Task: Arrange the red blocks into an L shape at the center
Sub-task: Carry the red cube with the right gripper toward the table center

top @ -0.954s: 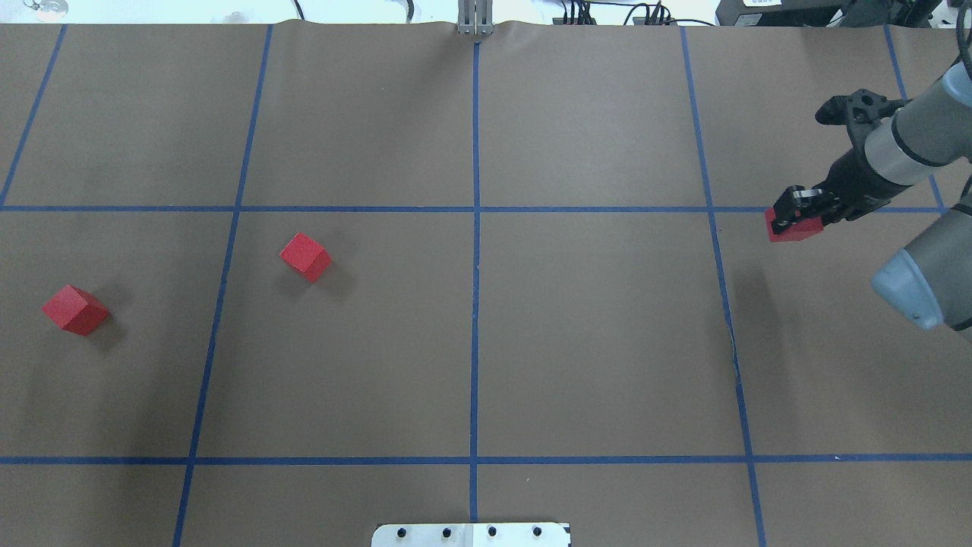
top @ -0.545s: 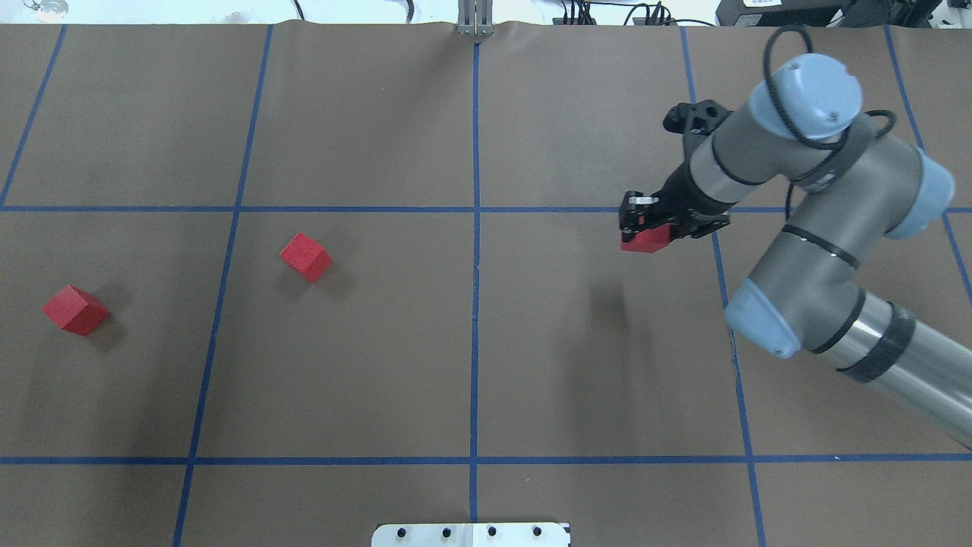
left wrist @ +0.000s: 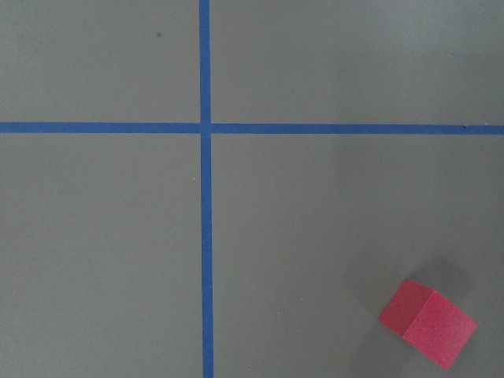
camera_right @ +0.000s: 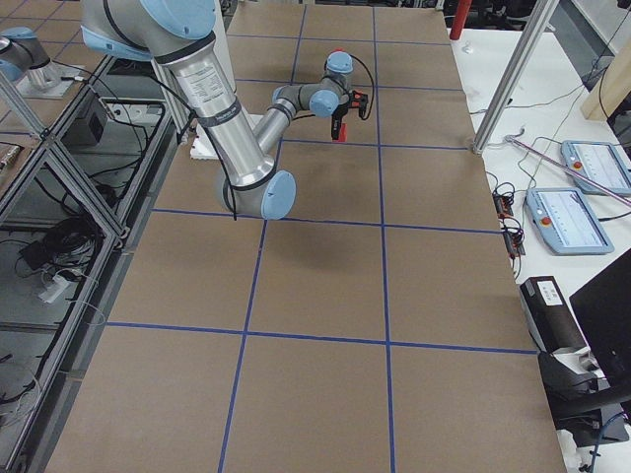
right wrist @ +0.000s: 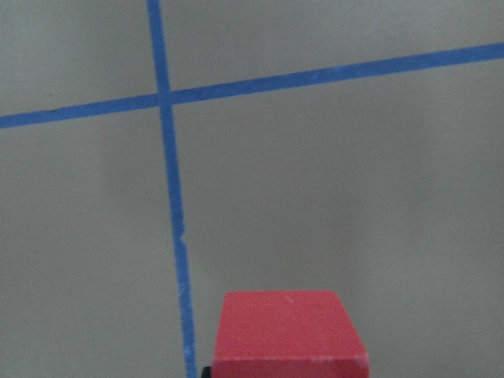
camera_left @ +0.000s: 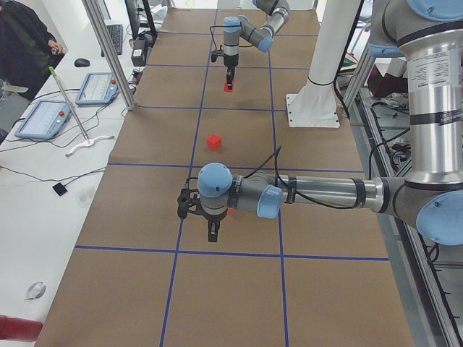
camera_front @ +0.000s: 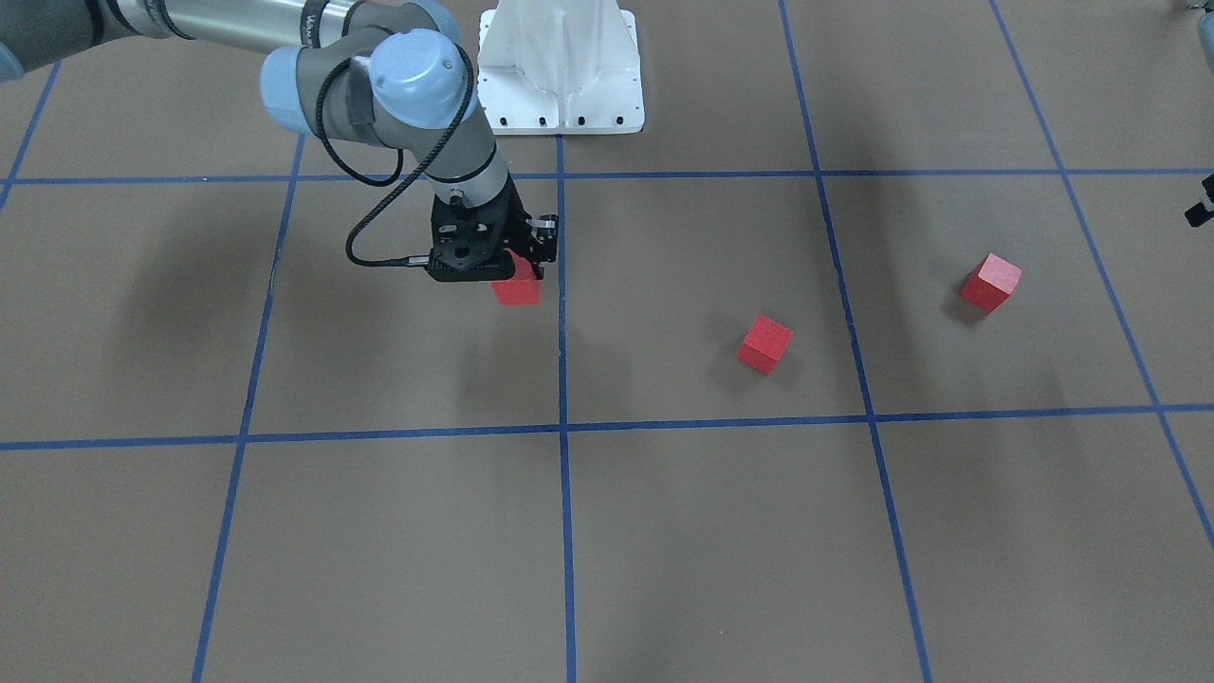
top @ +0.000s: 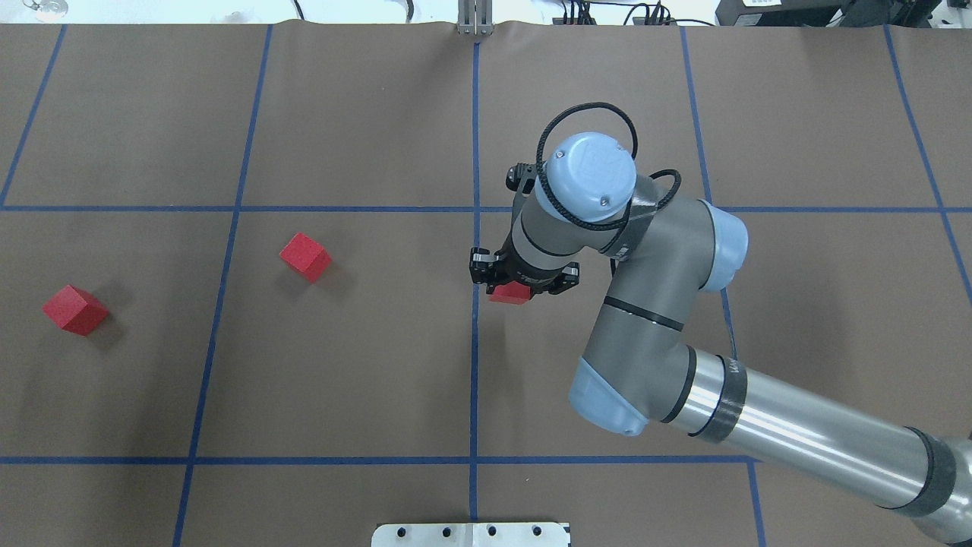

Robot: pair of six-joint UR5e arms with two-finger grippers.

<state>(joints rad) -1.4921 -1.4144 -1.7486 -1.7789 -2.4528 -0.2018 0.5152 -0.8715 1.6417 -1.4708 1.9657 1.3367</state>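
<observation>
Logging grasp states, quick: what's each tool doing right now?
Right tool: closed on a red block.
Left tool: cannot be told.

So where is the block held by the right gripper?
In the overhead view, the held red block sits in the right gripper, just right of the centre blue tape line.
</observation>
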